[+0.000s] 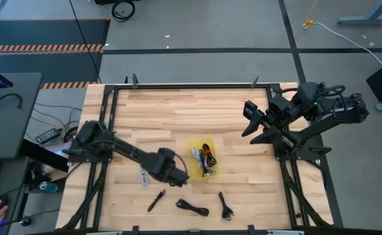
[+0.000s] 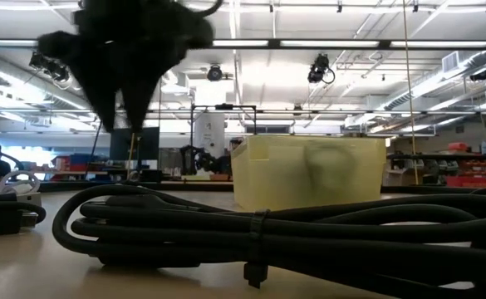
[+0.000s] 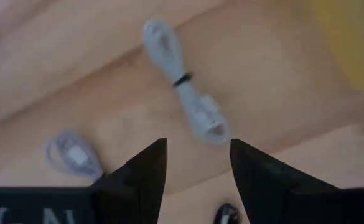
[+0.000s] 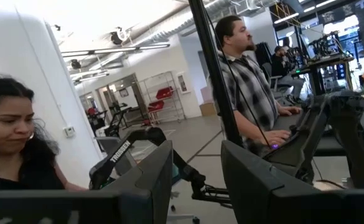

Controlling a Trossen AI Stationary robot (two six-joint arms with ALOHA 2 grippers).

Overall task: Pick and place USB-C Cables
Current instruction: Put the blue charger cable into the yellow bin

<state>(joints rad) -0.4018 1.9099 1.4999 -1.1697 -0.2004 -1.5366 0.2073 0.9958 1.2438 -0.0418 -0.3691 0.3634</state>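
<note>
A light grey USB-C cable (image 3: pixel 185 84), bundled with a black tie, lies flat on the wooden table just ahead of my left gripper (image 3: pixel 197 146). That gripper points down, open, with nothing between its fingers. A second light grey bundle (image 3: pixel 73 155) lies off to one side of it. In the high view my left gripper (image 1: pixel 179 176) hangs beside the yellow container (image 1: pixel 211 171), which holds several cables. A light bundle (image 1: pixel 145 176) lies on the table by the arm. My right gripper (image 1: pixel 248 124) waits raised at the right, open and empty.
Three black cable bundles (image 1: pixel 156 200) (image 1: pixel 192 207) (image 1: pixel 225 207) lie near the table's front edge; one fills the low view's foreground (image 2: pixel 259 232). A black frame (image 1: pixel 177 85) rims the table. People sit beyond the table in the right wrist view.
</note>
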